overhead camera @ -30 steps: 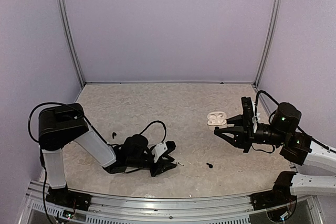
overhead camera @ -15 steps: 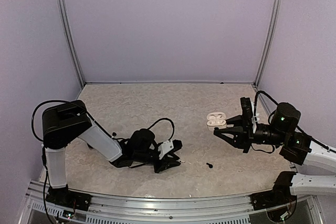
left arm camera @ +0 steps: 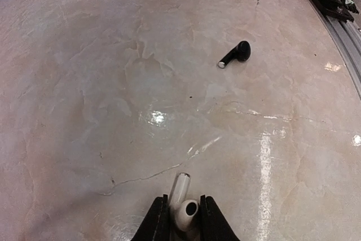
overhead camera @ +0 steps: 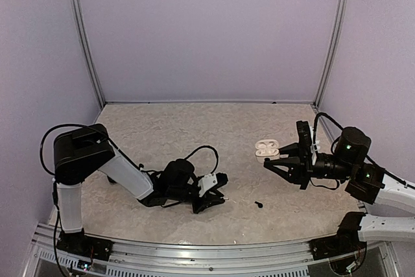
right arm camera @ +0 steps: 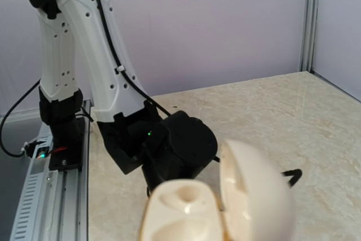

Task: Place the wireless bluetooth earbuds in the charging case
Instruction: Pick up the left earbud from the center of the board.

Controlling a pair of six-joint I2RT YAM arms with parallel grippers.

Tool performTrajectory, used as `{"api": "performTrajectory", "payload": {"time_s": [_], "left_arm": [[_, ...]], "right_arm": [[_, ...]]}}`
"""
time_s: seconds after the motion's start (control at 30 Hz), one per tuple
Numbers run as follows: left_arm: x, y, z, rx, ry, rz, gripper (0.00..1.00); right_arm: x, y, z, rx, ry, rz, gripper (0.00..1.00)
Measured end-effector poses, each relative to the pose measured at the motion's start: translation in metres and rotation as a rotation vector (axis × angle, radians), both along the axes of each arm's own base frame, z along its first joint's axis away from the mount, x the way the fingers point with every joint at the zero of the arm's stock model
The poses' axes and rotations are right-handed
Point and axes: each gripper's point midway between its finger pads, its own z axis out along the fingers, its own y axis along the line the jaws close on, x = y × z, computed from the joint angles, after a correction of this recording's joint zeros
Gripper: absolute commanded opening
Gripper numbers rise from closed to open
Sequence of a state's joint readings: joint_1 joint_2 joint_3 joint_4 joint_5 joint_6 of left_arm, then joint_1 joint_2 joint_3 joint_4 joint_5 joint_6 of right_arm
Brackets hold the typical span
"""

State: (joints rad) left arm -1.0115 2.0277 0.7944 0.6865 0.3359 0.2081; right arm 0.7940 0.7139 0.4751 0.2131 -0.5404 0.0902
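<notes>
- Plainly, the left gripper sits low at the table. Its fingers are clenched on the white earbud, with the bulb between the tips and the stem poking forward past them.
- Well apart on the other side, the right gripper is clamped on the open charging case. It holds the case off the surface with the lid swung aside. The sockets that show look empty.
- A black earbud lies loose on the table ahead of the left gripper, and nothing touches it.
- First risk: the pinch is on a rounded, glossy bulb (very little to bite on). On the lift the earbud may squirt out or roll between the fingers.
- Second risk: if it turns in the grip, the stem will not line up with its socket. Pressing down could then jam it or flick it back onto the table.
- Third risk: how the case is gripped is hidden from view. If the hold is shallow, a push from the other arm may tilt the case or swing the lid shut.
- Fourth risk: the sockets are probably handed, and I cannot tell which one this earbud belongs in. Offered to the wrong one, it would not seat.
</notes>
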Motion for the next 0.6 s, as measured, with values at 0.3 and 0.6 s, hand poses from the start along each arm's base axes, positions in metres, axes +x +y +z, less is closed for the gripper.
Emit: {"api": "performTrajectory", "payload": {"time_s": [0.3, 0.6], "left_arm": [[-0.001, 0.003, 0.002, 0.029, -0.006, 0.02, 0.12], [-0.006, 0.015, 0.041, 0.078, -0.037, 0.05, 0.11]], "right_arm": [[0.0, 0.0, 0.0, -0.001, -0.003, 0.0, 0.0], [0.003, 0.004, -0.007, -0.017, 0.015, 0.005, 0.0]]}}
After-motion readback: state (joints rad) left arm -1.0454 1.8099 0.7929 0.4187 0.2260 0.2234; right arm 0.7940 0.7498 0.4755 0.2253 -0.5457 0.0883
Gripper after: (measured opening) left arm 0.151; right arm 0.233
